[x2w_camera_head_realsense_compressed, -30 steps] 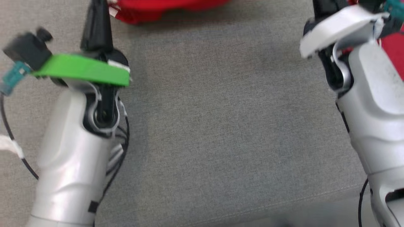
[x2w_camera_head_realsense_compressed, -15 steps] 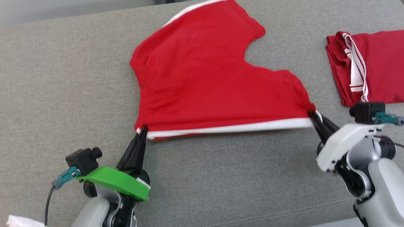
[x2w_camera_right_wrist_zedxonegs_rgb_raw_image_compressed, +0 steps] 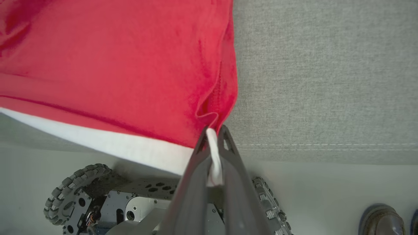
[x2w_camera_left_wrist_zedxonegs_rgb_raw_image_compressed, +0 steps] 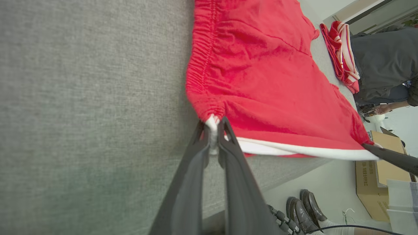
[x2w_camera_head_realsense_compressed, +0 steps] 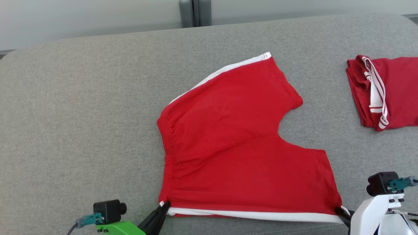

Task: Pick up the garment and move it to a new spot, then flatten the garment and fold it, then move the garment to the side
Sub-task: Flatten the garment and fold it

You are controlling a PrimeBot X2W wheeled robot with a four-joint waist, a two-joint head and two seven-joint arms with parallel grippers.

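Note:
The garment (x2w_camera_head_realsense_compressed: 235, 147), red shorts with a white side stripe, lies spread on the grey cushion (x2w_camera_head_realsense_compressed: 81, 114), its striped edge stretched taut along the near side. My left gripper (x2w_camera_head_realsense_compressed: 165, 206) is shut on the near waistband corner; in the left wrist view the gripper (x2w_camera_left_wrist_zedxonegs_rgb_raw_image_compressed: 214, 125) pinches white trim of the garment (x2w_camera_left_wrist_zedxonegs_rgb_raw_image_compressed: 261, 75). At the other end, my right gripper (x2w_camera_head_realsense_compressed: 339, 211) is shut on the near leg-hem corner. The right wrist view shows that gripper (x2w_camera_right_wrist_zedxonegs_rgb_raw_image_compressed: 214, 132) with the white stripe of the garment (x2w_camera_right_wrist_zedxonegs_rgb_raw_image_compressed: 114, 65) pinched between its fingers.
A folded red garment (x2w_camera_head_realsense_compressed: 385, 91) with white stripes lies at the cushion's right. The cushion's front edge (x2w_camera_right_wrist_zedxonegs_rgb_raw_image_compressed: 326, 145) runs just below my grippers. Beyond it are my wheeled base (x2w_camera_right_wrist_zedxonegs_rgb_raw_image_compressed: 75, 192), a person's shoes (x2w_camera_left_wrist_zedxonegs_rgb_raw_image_compressed: 303, 212) and a cardboard box (x2w_camera_left_wrist_zedxonegs_rgb_raw_image_compressed: 375, 176).
The head camera has tilted up, so the whole picture shifted. Both grippers stay shut on the near corners, and the shorts now lie flatter and nearer the front edge.

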